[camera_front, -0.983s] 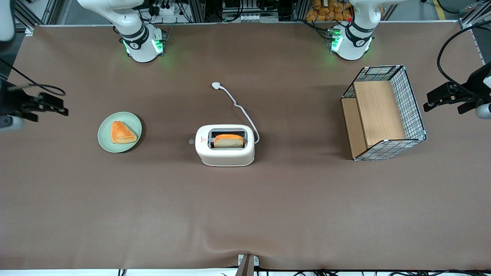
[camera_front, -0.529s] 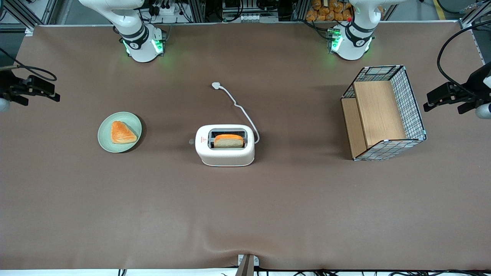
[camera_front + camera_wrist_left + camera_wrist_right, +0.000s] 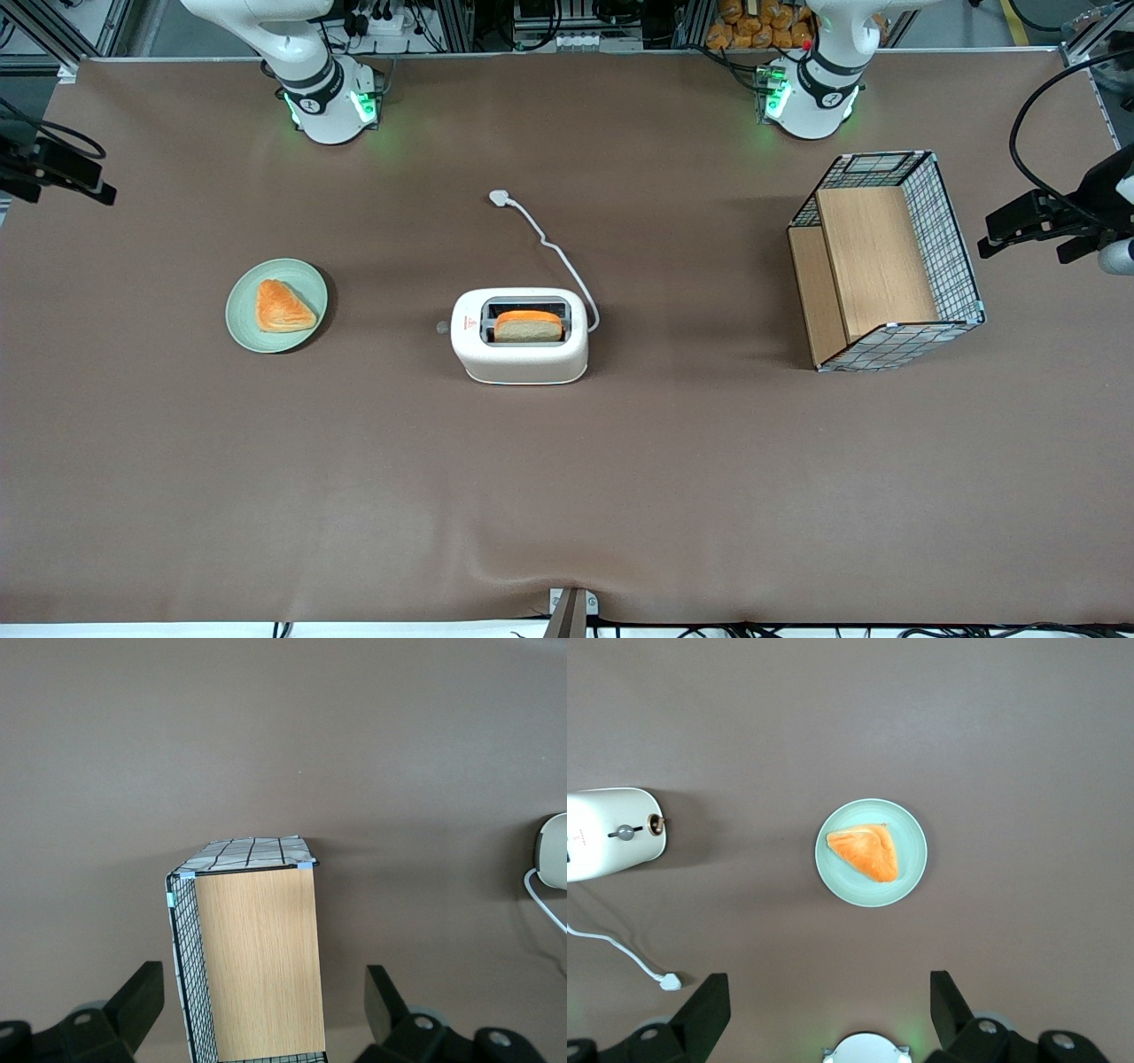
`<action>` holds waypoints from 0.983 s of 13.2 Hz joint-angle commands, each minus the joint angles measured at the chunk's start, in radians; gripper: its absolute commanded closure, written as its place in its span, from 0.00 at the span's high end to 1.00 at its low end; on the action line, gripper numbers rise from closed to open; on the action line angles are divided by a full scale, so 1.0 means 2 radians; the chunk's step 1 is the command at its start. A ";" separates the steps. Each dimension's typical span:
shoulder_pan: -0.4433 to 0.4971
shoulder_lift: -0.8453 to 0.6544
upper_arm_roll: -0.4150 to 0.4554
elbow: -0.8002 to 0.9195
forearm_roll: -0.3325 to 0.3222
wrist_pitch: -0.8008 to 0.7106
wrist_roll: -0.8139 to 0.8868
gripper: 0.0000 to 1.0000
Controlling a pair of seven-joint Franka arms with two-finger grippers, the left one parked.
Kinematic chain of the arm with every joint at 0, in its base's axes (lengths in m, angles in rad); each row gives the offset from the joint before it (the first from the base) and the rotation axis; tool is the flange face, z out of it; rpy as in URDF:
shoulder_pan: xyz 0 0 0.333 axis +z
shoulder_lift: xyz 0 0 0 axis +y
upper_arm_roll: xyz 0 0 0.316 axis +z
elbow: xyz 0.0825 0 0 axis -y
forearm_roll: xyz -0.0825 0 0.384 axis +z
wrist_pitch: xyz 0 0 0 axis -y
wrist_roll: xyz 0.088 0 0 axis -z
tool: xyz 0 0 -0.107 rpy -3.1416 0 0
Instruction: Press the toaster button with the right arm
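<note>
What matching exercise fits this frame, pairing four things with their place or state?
Things:
1. toaster
2. pastry
3. gripper
4. plug

Descriptions:
A. on the green plate
B. open, at the working arm's end of the table
C. holds a bread slice
D. lying loose on the table

Pairs: 1-C, 2-A, 3-B, 4-D

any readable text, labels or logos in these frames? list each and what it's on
None can be read.
Toaster: a small red mark on its top, too small to read.
Basket, plate, plug: no text shows.
Tool: at the working arm's end of the table, open, unmarked.
</note>
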 commanded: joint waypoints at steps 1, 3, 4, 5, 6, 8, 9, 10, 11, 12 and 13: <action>-0.002 0.003 0.003 0.016 -0.022 -0.014 0.011 1.00; -0.003 0.006 0.003 0.021 -0.023 -0.014 0.010 1.00; -0.004 0.007 0.003 0.025 -0.023 -0.014 0.010 1.00; -0.004 0.008 0.004 0.026 -0.023 -0.014 0.010 1.00; -0.010 0.008 0.010 0.026 -0.023 -0.013 0.011 1.00; -0.013 0.008 0.016 0.026 -0.023 -0.010 0.012 1.00; -0.013 0.008 0.016 0.026 -0.023 -0.009 0.010 1.00; -0.013 0.008 0.016 0.025 -0.022 -0.009 0.010 1.00; -0.013 0.008 0.016 0.026 -0.021 -0.009 0.010 1.00; -0.013 0.008 0.016 0.026 -0.021 -0.009 0.010 1.00; -0.013 0.008 0.016 0.026 -0.021 -0.010 0.010 1.00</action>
